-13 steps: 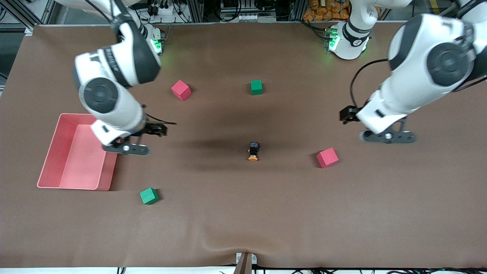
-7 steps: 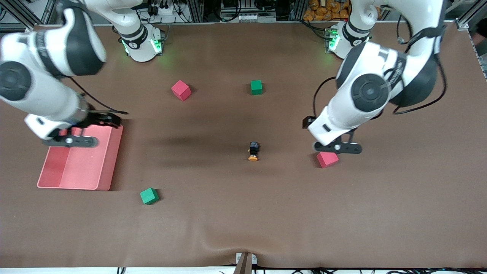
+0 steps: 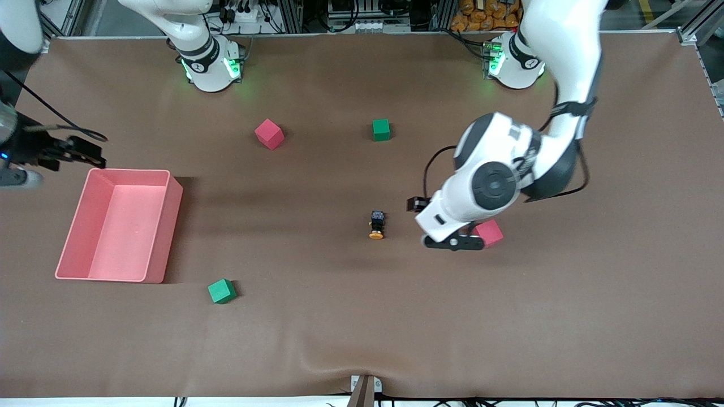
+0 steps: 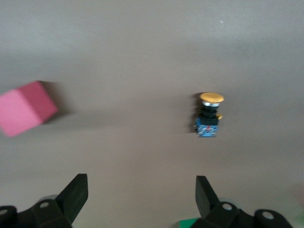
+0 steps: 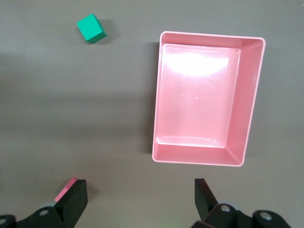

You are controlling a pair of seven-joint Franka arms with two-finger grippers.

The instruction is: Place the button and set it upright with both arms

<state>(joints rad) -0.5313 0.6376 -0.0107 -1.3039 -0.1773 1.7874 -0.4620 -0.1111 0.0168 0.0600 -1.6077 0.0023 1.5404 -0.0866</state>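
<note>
A green cube sits nearest the front camera, toward the right arm's end of the table and just past the near corner of a pink bin. The bin is an open rectangular tray with nothing in it that shows.

Farther up the table, near its middle, lies the button — tipped on its side, black body pointing toward the robots' bases and orange cap toward the front camera. In the left wrist view the button lies clear of everything, touching no finger.

The left gripper is well above the brown cloth beside the button, toward the left arm's end, and partly covers a red cube that rests at about the same depth as the button. Its jaws are spread wide and hold nothing; the two black fingertips frame bare table in its wrist view, with the red cube off to one side.

The right gripper is moving at the edge of the front view over the table's right-arm end, just above the bin's farther corner. It too is released and empty — its fingertips stand wide apart over the cloth beside the bin.

Farthest back, a second red cube and a second green cube sit well apart, closer to the green-lit bases.
</note>
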